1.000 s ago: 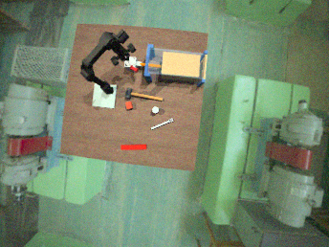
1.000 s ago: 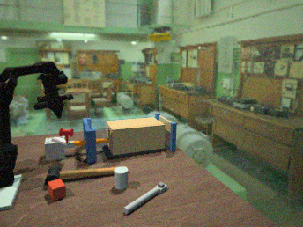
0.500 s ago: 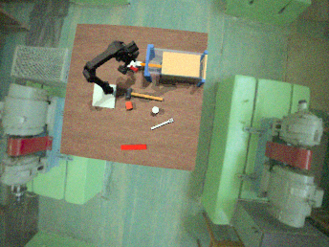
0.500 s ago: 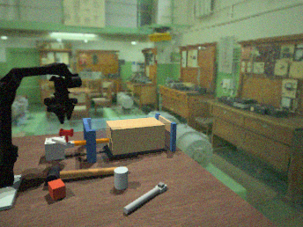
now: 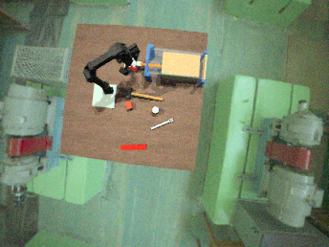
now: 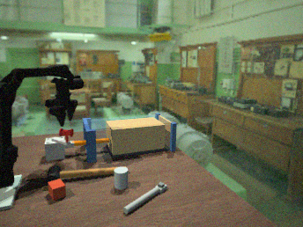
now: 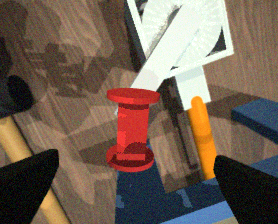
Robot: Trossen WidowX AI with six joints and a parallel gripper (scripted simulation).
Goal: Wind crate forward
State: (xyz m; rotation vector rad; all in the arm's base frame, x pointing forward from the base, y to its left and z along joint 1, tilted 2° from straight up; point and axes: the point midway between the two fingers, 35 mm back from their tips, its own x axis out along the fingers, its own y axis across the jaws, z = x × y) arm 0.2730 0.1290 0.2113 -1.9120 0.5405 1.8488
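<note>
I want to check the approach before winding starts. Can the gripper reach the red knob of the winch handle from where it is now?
Probably yes. The gripper hangs open and empty above the red knob, which stands between its fingers in the wrist view. Nothing lies between them.

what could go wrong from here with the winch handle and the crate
1. The open gripper holds nothing; the red knob sits between the spread fingers, and an off-centre close could glance off it.
2. The hammer lies close beside the winch, so a wide crank swing might hit it.
3. The orange strap runs through the blue frame to the crate; hard winding could tip the crate.
</note>
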